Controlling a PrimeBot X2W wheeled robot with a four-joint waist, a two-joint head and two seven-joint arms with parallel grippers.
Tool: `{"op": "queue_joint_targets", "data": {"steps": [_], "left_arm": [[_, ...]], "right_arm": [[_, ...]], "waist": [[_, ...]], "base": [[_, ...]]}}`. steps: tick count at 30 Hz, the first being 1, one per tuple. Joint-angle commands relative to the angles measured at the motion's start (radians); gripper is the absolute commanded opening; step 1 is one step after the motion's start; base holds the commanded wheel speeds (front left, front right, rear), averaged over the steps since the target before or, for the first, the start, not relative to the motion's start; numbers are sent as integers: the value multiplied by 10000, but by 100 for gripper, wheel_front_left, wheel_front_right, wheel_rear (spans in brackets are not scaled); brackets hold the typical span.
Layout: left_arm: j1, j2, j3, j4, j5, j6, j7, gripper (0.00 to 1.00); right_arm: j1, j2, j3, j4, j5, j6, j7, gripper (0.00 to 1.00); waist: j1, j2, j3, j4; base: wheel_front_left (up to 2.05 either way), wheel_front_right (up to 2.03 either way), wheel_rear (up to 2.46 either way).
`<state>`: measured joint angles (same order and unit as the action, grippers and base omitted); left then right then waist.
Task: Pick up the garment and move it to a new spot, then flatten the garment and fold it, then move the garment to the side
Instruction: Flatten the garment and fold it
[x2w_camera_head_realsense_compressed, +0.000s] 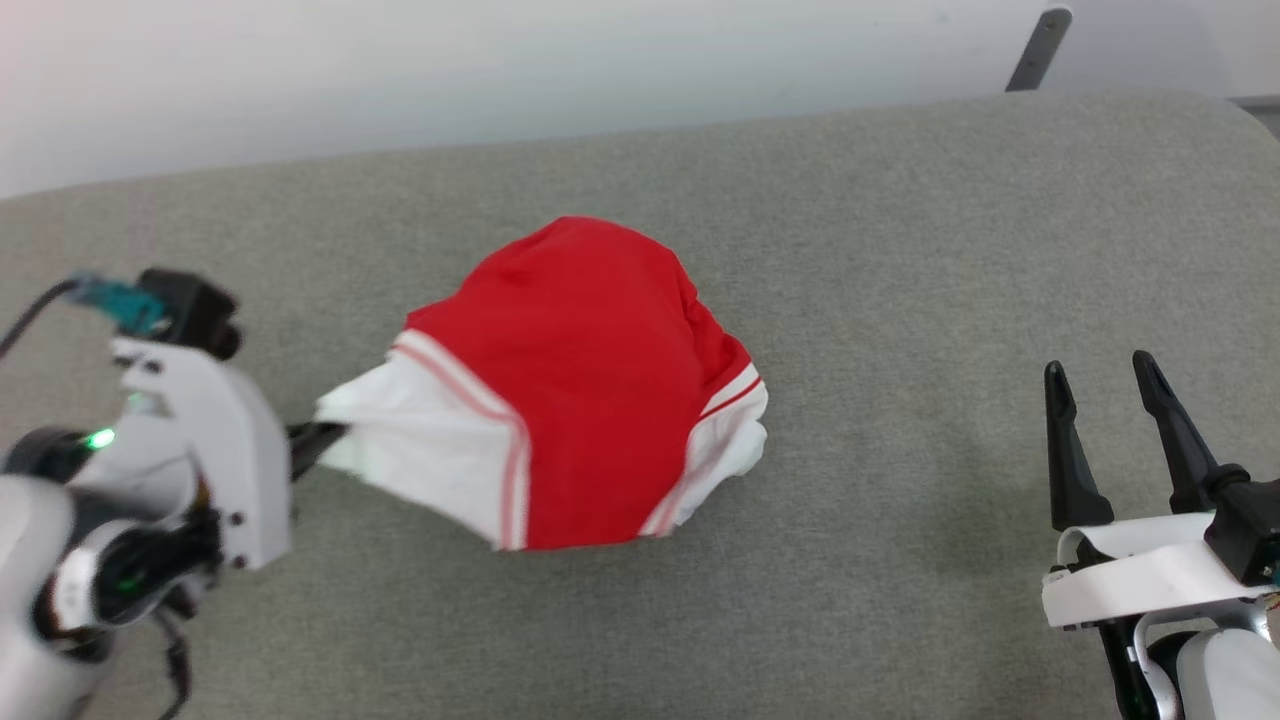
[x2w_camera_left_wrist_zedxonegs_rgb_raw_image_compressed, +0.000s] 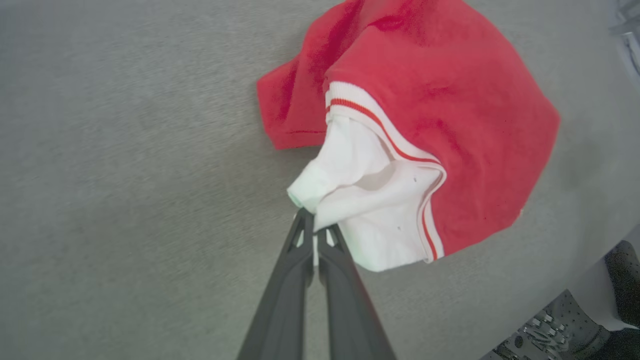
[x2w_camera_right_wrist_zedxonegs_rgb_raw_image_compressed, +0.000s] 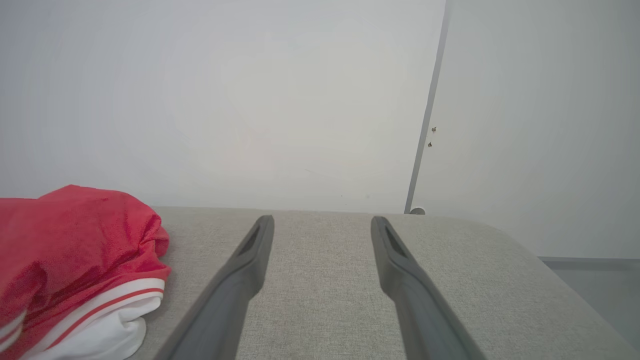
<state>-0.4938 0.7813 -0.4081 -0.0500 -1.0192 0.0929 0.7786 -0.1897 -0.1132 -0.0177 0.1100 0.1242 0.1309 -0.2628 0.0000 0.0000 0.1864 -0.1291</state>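
The garment (x2w_camera_head_realsense_compressed: 580, 370) is a bright red shirt with white sleeves and red-and-white striped trim, bunched in a heap in the middle of the grey cushion. My left gripper (x2w_camera_head_realsense_compressed: 320, 440) comes in from the left and is shut on the tip of its white sleeve. In the left wrist view the fingers (x2w_camera_left_wrist_zedxonegs_rgb_raw_image_compressed: 314, 235) pinch the edge of the white sleeve of the garment (x2w_camera_left_wrist_zedxonegs_rgb_raw_image_compressed: 430, 100). My right gripper (x2w_camera_head_realsense_compressed: 1105, 385) stands open at the lower right, well clear of the cloth. Its fingers (x2w_camera_right_wrist_zedxonegs_rgb_raw_image_compressed: 322, 225) hold nothing, with the garment (x2w_camera_right_wrist_zedxonegs_rgb_raw_image_compressed: 75, 260) off to their left.
The grey fabric cushion (x2w_camera_head_realsense_compressed: 900, 250) runs across the view, with a pale wall (x2w_camera_head_realsense_compressed: 500, 70) behind its far edge. A dark metal leg (x2w_camera_head_realsense_compressed: 1038, 48) stands at the back right. A perforated dark part of the robot base (x2w_camera_left_wrist_zedxonegs_rgb_raw_image_compressed: 560, 330) lies past the cushion's edge.
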Motion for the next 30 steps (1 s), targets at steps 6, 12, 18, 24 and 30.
{"op": "queue_joint_targets", "data": {"steps": [6,12,18,24,30], "left_arm": [[978,891,340,434,468,226,-534,0],[1537,1463,299,1361,1169,94,-1253,0],[1607,1304,110,2805,1684,-356,-2282,0],[1171,720,-247,4379,2102,-822,-3160,0],[651,37,-418,5715,2077,-1189,-3579,45]], "right_arm": [[255,-124,66,40,45,-3,-19,100],[378,-229,133,84,57,-1,-18,100],[346,-324,273,125,125,-3,-18,100],[320,-446,325,150,161,-3,-18,100],[314,-471,339,151,97,-3,-18,100]], "waist": [[0,0,-351,323],[0,0,-546,433],[0,0,-637,390],[0,0,-648,348],[0,0,-631,380]], "base": [[0,0,0],[0,0,0],[0,0,0],[0,0,0],[0,0,0]]}}
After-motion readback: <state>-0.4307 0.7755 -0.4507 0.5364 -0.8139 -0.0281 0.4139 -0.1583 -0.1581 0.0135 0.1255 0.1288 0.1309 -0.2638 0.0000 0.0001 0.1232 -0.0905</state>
